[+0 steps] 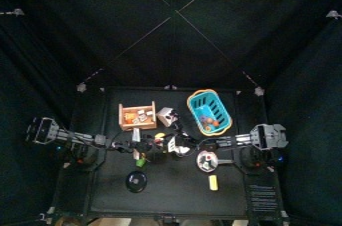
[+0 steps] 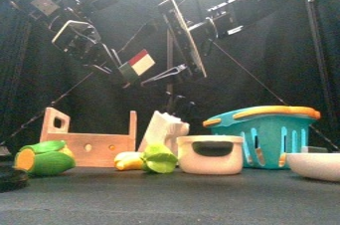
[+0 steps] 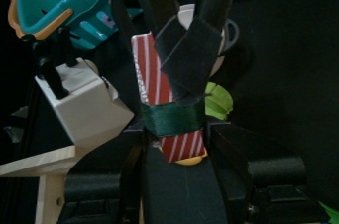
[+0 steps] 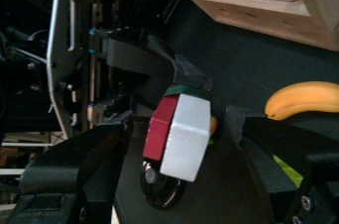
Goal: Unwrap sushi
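Observation:
A sushi piece (image 2: 138,66), red and white with a green wrapper band, is held in the air over the table's middle, between both grippers. In the left wrist view the sushi (image 3: 162,84) stands between my left gripper's (image 3: 176,157) jaws, with the green band (image 3: 169,121) around it and the other arm's jaws crossing over it. In the right wrist view the sushi (image 4: 181,137) sits between my right gripper's (image 4: 179,168) jaws, and the green wrapper (image 4: 187,90) is at its far end, where the left arm's jaws meet it. In the top view the two grippers meet at the sushi (image 1: 168,145).
A wooden crate (image 2: 90,141), a white knife block, a teal basket (image 2: 261,129), a white pot (image 2: 212,154) and a white bowl (image 2: 316,164) stand on the table. A banana with a green item (image 2: 146,159) and a green and yellow vegetable (image 2: 44,157) lie in front.

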